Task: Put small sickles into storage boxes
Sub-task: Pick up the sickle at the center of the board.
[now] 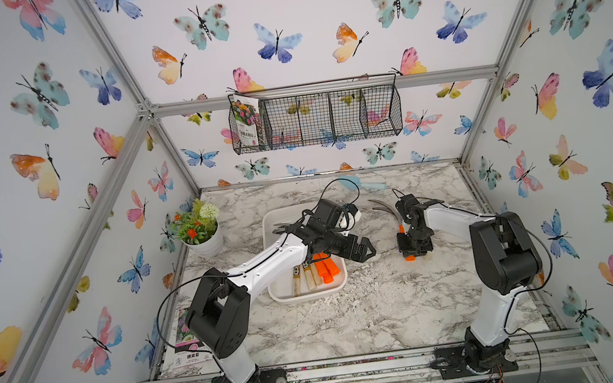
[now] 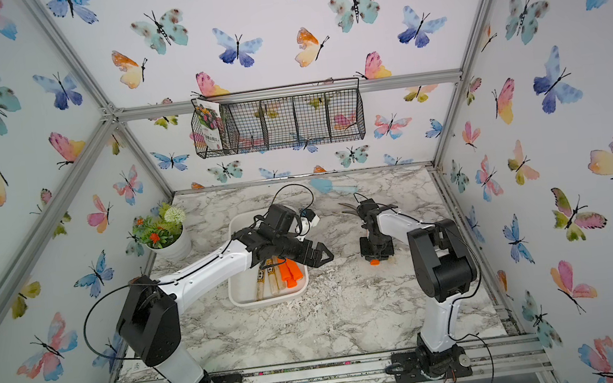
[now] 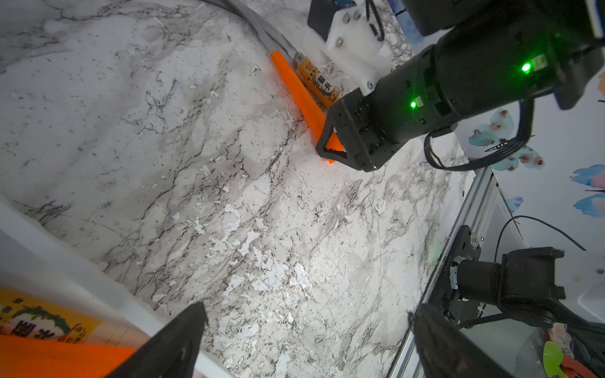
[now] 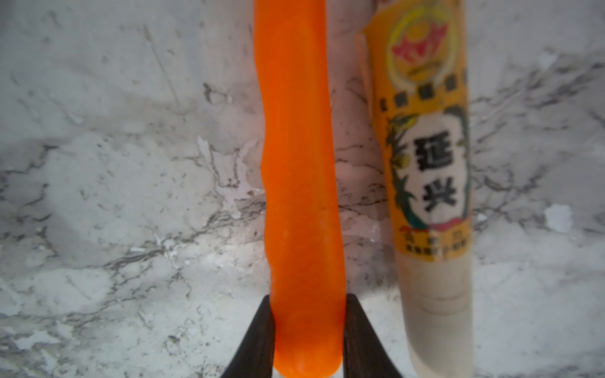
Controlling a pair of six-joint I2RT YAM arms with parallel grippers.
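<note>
The white storage box (image 1: 272,224) lies left of the table's middle. It holds several small sickles, some with orange handles (image 1: 327,270) and some with wooden handles (image 1: 308,276). My left gripper (image 1: 366,250) hovers open over the box's right rim, nothing between its fingers (image 3: 183,340). To the right, my right gripper (image 4: 307,327) is shut on the end of an orange-handled sickle (image 4: 301,163), low over the marble top. A wood-handled sickle with a gold label (image 4: 432,196) lies right beside it. Both grey blades (image 1: 385,207) point toward the back wall.
A potted plant (image 1: 199,228) stands at the back left of the table. A pale blue trowel (image 1: 363,185) lies by the back wall. A black wire basket (image 1: 316,118) hangs above it. A seed packet (image 1: 188,339) lies at the front left.
</note>
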